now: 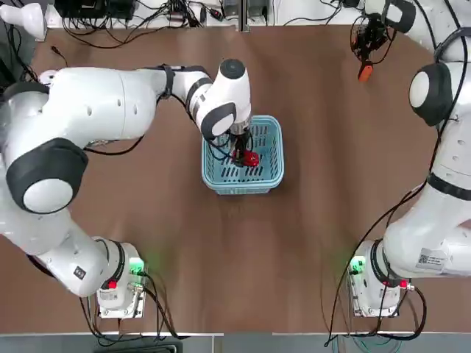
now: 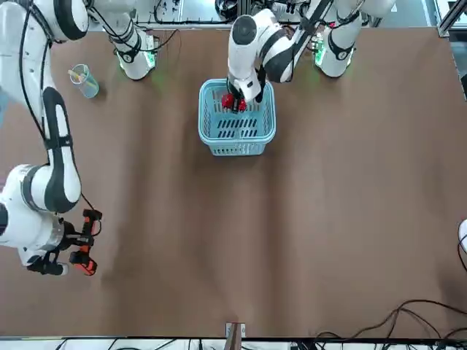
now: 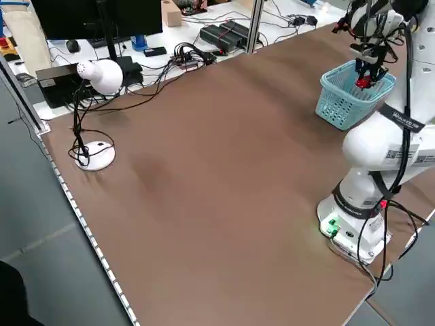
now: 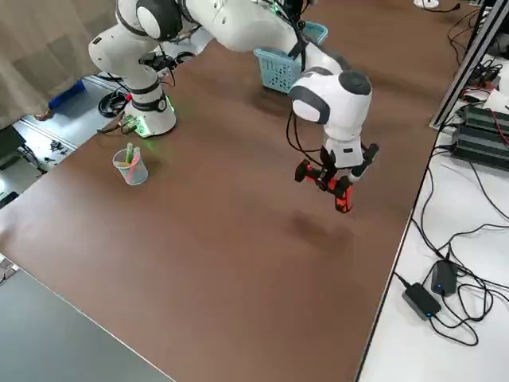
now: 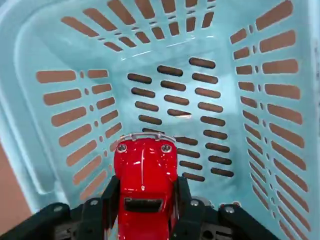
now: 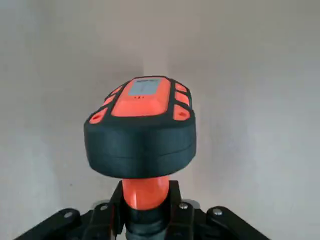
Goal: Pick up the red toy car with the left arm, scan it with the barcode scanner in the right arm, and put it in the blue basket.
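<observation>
The red toy car (image 5: 144,172) is pinched between the fingers of my left gripper (image 5: 145,205), which is shut on it and hangs inside the blue basket (image 1: 269,175) at mid-table. From overhead the car (image 1: 250,158) shows just under the left wrist, above the basket's slotted floor (image 5: 175,100). My right gripper (image 6: 145,212) is shut on the handle of the barcode scanner (image 6: 141,130), held above the table at the far right corner. The scanner (image 1: 365,71) shows there from overhead too, with its orange end pointing down.
A clear plastic cup (image 2: 85,80) with a few sticks stands near the right arm's base. A white desk lamp (image 3: 98,81) sits at the far left corner. Cables and power bricks (image 4: 429,290) lie beyond the table's far edge.
</observation>
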Tool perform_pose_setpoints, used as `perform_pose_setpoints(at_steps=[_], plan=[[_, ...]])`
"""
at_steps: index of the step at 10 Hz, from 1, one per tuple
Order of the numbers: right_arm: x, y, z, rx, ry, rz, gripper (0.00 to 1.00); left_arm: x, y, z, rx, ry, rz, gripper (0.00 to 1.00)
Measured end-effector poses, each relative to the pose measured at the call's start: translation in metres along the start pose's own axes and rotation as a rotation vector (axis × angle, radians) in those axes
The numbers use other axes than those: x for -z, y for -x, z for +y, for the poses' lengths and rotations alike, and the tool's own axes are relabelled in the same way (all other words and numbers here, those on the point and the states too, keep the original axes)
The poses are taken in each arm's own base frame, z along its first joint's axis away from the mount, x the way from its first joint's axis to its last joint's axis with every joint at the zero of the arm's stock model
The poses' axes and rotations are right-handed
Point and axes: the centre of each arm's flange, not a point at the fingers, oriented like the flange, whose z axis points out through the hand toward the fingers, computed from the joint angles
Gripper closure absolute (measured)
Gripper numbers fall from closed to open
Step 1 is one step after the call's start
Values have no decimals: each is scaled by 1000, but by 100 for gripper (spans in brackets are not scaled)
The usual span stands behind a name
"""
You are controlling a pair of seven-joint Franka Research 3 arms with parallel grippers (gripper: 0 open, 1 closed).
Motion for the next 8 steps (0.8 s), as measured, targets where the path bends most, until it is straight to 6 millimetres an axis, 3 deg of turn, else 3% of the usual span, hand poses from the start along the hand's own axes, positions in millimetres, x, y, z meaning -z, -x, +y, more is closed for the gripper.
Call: perform_pose_setpoints(at_steps=[3, 8], plan=[[-27, -1, -5, 15, 3, -9, 63, -30, 7, -2, -69, 5, 34, 52], [-51, 6, -7, 40, 4, -39, 63, -48, 14, 18, -132, 30, 53, 52]])
